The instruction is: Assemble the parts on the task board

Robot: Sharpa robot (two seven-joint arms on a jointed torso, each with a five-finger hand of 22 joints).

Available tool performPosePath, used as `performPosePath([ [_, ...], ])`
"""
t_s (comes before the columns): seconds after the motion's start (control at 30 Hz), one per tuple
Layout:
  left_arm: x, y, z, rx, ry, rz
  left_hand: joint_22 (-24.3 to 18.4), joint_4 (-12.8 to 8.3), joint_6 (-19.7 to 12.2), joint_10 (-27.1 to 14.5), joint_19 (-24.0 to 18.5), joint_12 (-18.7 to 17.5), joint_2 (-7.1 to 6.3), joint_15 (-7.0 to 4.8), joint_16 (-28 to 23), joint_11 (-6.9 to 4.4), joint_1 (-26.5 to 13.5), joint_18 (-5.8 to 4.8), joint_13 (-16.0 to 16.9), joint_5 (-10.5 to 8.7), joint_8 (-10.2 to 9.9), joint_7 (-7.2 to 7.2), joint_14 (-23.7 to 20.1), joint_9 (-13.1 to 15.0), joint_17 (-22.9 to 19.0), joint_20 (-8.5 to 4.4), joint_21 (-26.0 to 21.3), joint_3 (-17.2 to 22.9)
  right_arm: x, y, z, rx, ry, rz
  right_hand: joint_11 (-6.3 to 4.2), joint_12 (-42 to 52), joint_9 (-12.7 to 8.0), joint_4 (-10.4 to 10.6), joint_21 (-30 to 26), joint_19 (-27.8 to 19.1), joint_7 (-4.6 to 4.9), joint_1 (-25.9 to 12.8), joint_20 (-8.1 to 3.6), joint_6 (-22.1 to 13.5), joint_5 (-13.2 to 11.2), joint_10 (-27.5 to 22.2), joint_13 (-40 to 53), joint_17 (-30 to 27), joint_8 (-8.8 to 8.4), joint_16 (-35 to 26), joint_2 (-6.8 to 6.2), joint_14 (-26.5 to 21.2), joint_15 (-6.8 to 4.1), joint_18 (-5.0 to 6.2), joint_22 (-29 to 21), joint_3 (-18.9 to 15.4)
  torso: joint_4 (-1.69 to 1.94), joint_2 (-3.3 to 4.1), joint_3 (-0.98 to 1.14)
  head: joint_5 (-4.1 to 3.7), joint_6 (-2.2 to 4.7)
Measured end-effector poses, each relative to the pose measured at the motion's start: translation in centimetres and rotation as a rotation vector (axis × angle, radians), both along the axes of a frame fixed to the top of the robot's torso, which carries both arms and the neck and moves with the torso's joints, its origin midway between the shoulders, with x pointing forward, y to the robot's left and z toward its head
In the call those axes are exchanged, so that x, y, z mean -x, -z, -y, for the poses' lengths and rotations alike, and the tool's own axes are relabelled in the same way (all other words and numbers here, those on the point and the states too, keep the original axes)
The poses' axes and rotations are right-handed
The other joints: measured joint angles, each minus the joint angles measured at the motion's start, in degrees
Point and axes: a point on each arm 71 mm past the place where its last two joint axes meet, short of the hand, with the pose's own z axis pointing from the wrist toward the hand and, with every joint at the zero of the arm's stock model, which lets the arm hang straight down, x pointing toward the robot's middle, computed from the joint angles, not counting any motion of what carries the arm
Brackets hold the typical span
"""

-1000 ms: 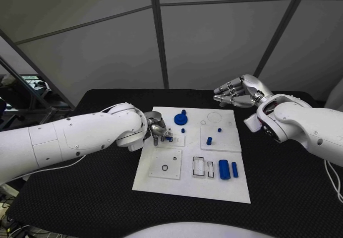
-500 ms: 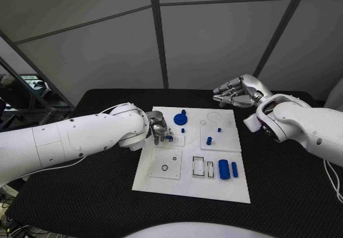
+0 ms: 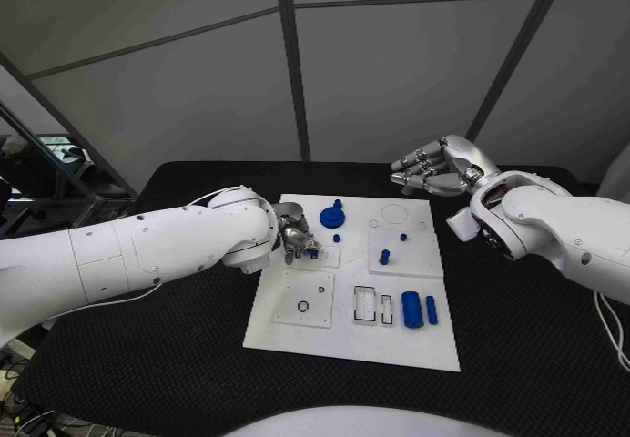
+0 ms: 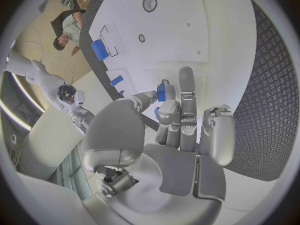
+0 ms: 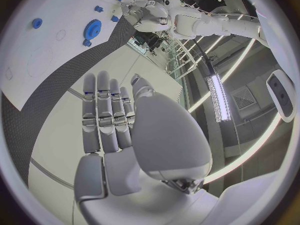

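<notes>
From my seat I have the task board (image 3: 344, 341) lying in the middle of the black table (image 3: 171, 364), a white plate with its long side running away from me. My left hand (image 3: 291, 242) sits at the board's left edge, about midway along its length, fingers down over a small raised oblong panel there. In the left wrist view the hand (image 4: 178, 135) pinches a small blue part (image 4: 161, 92) between thumb and fingers; I cannot tell whether it is seated in anything. My right hand (image 3: 437, 171) hovers above the far right corner of the board, off its surface, grasping nothing; in the right wrist view the fingers (image 5: 103, 112) lie straight and side by side, so I read it as released. On the far part of the board I see a blue gear (image 3: 332, 218) with a small blue peg (image 3: 338, 204) just beyond it, and to the right of those a faint round outline (image 3: 394, 216). Nearer the middle, on the right panel, a short blue pin (image 3: 385, 259) stands upright. On the near right part of the board a thick blue cylinder (image 3: 412, 309) lies flat with a thinner blue bar (image 3: 431, 310) just beside it on the right, and left of them are two rectangular slots (image 3: 364, 303). A small black ring (image 3: 303, 308) marks the near left panel.
</notes>
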Motion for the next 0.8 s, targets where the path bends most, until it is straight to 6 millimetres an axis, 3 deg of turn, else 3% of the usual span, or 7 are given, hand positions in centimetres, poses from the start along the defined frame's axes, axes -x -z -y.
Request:
performPosePath([
  [0.8,-0.42,0.12,0.34,-0.048,0.039,-0.004,0.0,-0.78,0.0,0.1,0.0,0.0,-0.2,0.01,-0.23,-0.08,-0.67,0.0,-0.11,0.26,0.27,0.01,0.0,0.35,0.04,0.0,0.0,0.78,0.03,0.02,-0.08,0.001,-0.005,-0.004,0.0,0.0,0.0,0.0,0.0,0.0,0.0,-0.3,0.0,0.0,0.0,0.0,-0.04,0.01,0.0,-0.22,0.31,0.0,0.0,-0.01,-0.07,0.0,0.03,0.03,-0.04,-0.08,-0.54],
])
